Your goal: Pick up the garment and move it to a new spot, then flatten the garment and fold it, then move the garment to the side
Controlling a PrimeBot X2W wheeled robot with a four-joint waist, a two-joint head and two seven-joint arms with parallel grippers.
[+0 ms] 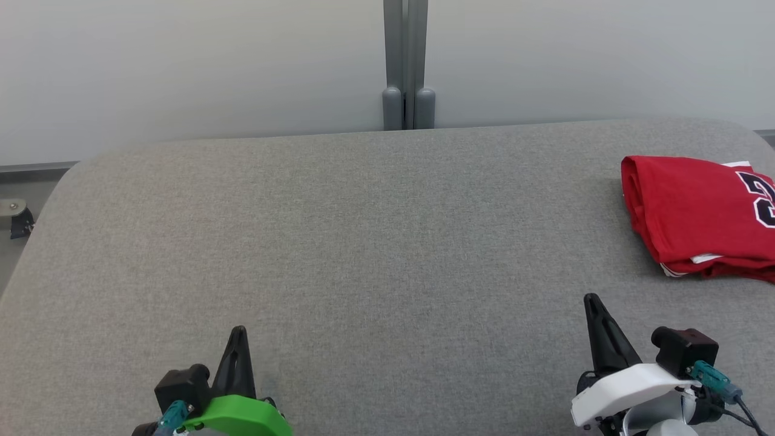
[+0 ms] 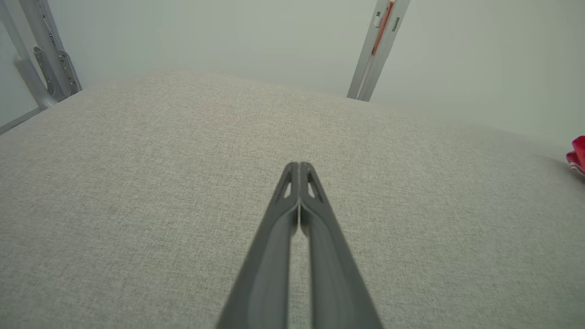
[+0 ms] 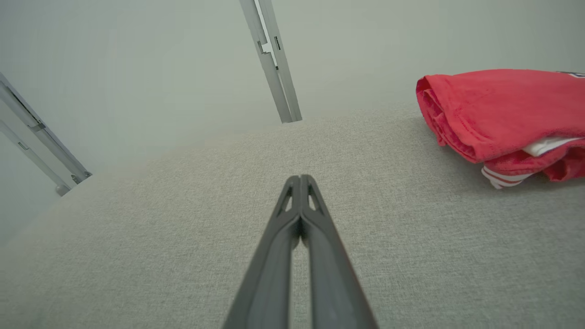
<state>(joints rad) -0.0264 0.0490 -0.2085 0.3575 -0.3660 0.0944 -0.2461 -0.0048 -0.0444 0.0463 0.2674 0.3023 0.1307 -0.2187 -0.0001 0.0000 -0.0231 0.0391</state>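
A folded red garment (image 1: 696, 215) with white trim and a dark number lies at the far right of the grey table, cut off by the head view's right edge. The right wrist view has the garment (image 3: 493, 109) at its upper right; a sliver of it (image 2: 578, 153) peeks in at the left wrist view's right edge. My left gripper (image 1: 238, 332) sits low at the near left, shut and empty, fingertips together (image 2: 299, 165). My right gripper (image 1: 592, 300) is at the near right, shut and empty (image 3: 300, 178), short of the garment and left of it.
The grey fabric-covered table (image 1: 363, 242) spreads wide between the grippers and the back. A pale wall stands behind it with a grey post (image 1: 407, 66) at mid back. The table's rounded left corner (image 1: 66, 175) falls off to the floor.
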